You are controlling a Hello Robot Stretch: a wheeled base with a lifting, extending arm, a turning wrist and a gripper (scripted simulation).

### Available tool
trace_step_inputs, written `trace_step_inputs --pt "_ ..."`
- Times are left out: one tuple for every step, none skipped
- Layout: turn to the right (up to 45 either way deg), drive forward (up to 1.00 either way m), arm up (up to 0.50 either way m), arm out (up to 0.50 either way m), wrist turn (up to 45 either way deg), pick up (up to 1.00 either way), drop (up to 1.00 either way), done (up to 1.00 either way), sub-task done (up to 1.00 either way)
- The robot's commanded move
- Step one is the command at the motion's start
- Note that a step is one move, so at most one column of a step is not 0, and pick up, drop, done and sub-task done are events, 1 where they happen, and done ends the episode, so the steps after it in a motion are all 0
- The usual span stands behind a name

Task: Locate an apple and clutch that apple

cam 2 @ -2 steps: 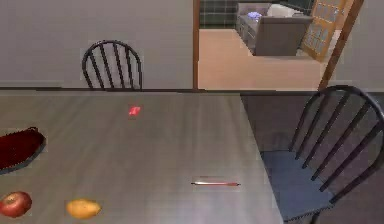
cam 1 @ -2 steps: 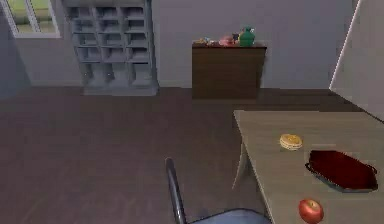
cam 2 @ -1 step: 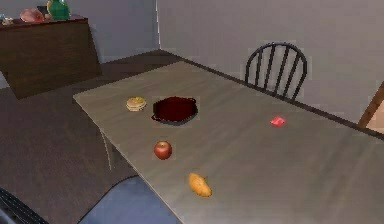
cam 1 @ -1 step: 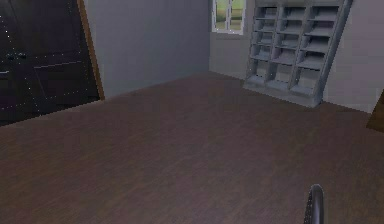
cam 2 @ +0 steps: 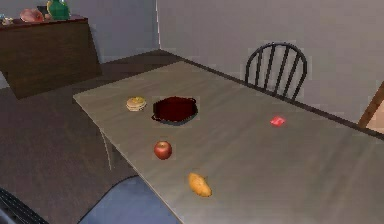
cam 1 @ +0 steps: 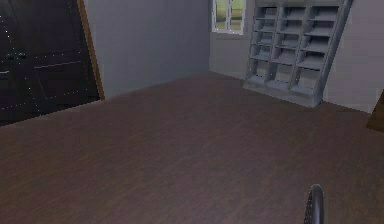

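A small red apple [cam 2: 162,150] lies on the pale wooden table [cam 2: 260,160] near its front edge, in the arm side view's left half. Beside it on the table lie an orange oblong thing [cam 2: 200,184], a dark red bowl [cam 2: 176,109] and a round tan thing like a bun [cam 2: 136,103]. A small bright red thing [cam 2: 277,121] lies farther out on the tabletop.
A dark spindle-back chair [cam 2: 275,68] stands behind the table. A brown cabinet [cam 2: 50,50] at the arm side view's upper left carries a green vase [cam 2: 58,8]. The forward view has open brown floor [cam 1: 180,150], a dark door [cam 1: 45,55], a grey shelf unit [cam 1: 295,45] and a window [cam 1: 228,15].
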Motion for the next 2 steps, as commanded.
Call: trace_step_inputs --pt "0.0 0.0 0.38 0.0 0.0 0.0 0.0 0.0 0.0" --pt "0.0 0.0 0.0 0.32 0.0 0.0 0.0 0.0 0.0"
